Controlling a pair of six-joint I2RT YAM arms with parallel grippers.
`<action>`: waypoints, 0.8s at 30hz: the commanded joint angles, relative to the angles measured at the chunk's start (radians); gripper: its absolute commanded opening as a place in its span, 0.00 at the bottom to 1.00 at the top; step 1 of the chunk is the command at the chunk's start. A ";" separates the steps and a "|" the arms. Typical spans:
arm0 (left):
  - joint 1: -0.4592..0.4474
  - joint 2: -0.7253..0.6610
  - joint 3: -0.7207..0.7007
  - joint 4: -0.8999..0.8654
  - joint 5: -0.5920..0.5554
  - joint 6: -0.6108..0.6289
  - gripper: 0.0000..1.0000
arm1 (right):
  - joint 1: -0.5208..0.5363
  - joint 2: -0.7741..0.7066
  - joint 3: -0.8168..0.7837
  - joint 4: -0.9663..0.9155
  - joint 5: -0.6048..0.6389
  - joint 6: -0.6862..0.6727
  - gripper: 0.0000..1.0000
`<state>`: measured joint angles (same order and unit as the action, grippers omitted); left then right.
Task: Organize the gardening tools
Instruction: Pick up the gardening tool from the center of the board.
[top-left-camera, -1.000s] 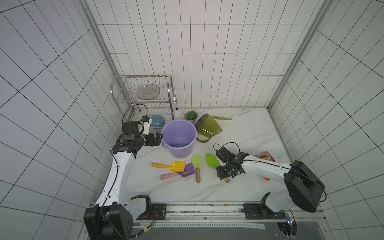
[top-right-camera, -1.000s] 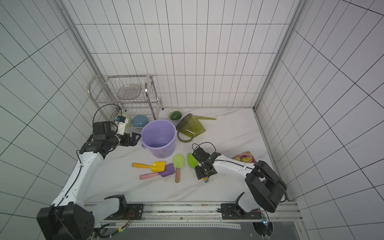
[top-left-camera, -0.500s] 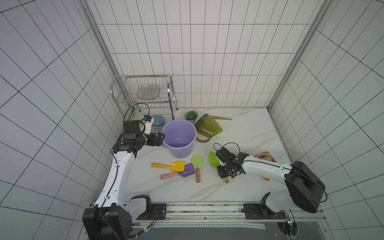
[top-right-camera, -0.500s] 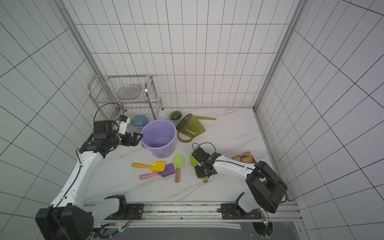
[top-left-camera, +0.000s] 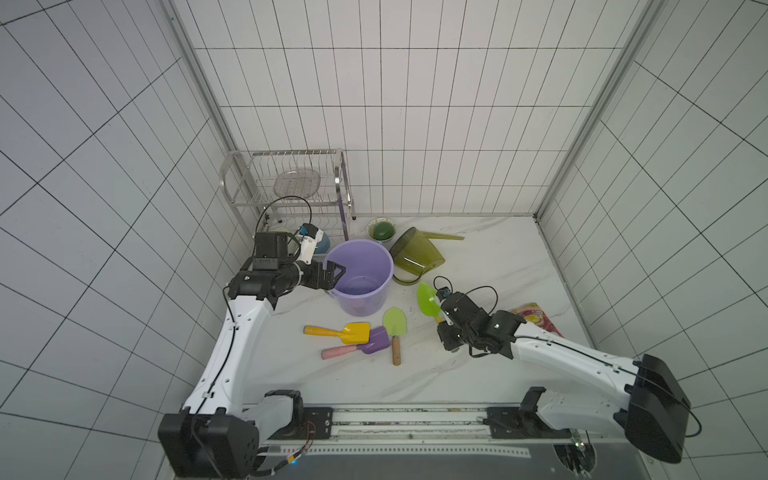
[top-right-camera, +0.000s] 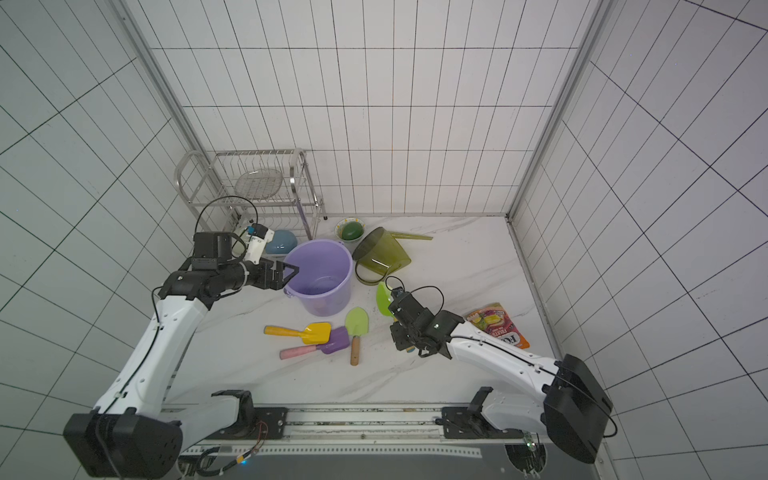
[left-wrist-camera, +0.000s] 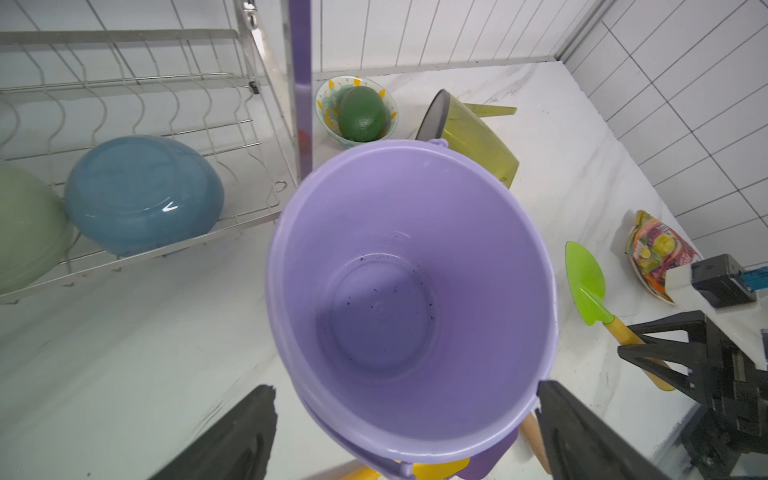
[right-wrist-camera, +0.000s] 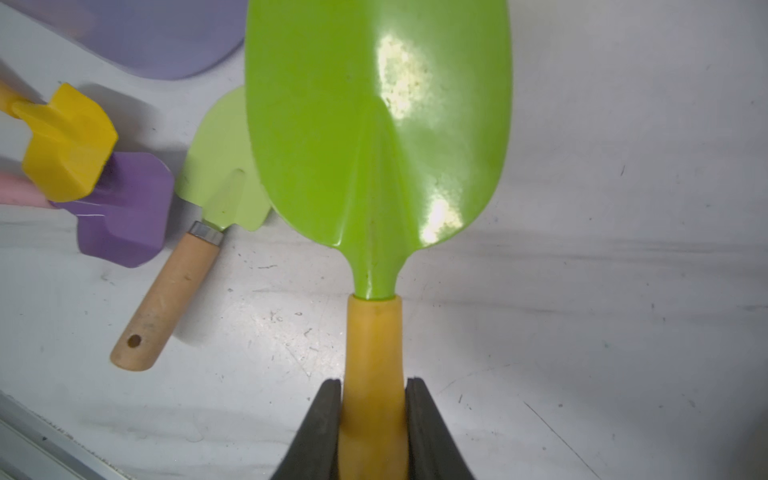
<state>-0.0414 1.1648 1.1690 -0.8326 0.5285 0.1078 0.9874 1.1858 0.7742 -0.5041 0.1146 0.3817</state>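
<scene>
My right gripper (right-wrist-camera: 373, 386) is shut on the yellow handle of the bright-green trowel (top-left-camera: 428, 299). The trowel's blade (right-wrist-camera: 374, 124) is raised off the table and points toward the olive watering can. On the table in front of the bucket lie the yellow scoop (top-left-camera: 358, 332), the purple scoop with a pink handle (top-left-camera: 376, 340) and the pale-green spade with a wooden handle (top-left-camera: 394, 322). The olive watering can (top-left-camera: 417, 253) lies on its side to the right of the bucket. My left gripper (top-left-camera: 334, 274) hangs wide open at the bucket's left rim (left-wrist-camera: 291, 374) and holds nothing.
A wire dish rack (top-left-camera: 291, 183) stands at the back left with a blue bowl (left-wrist-camera: 141, 195) on its lower shelf. A small bowl with a green fruit (top-left-camera: 380, 230) sits by the back wall. An orange snack packet (top-left-camera: 536, 318) lies at the right, behind my right arm.
My right gripper has closed on the trowel's handle and the blade has lifted and shifted toward the back. My left gripper has moved right, up to the bucket's rim.
</scene>
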 joint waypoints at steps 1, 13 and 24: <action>-0.057 0.015 0.049 -0.047 0.036 -0.022 0.99 | 0.037 -0.039 0.055 0.048 0.088 -0.059 0.17; -0.257 0.084 0.087 -0.098 0.112 -0.068 0.98 | 0.217 0.006 0.129 0.152 0.183 -0.206 0.18; -0.314 0.117 0.069 -0.098 0.161 -0.066 0.85 | 0.290 0.049 0.149 0.213 0.215 -0.249 0.18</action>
<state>-0.3481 1.2701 1.2320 -0.9340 0.6586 0.0353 1.2659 1.2331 0.8944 -0.3347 0.2958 0.1520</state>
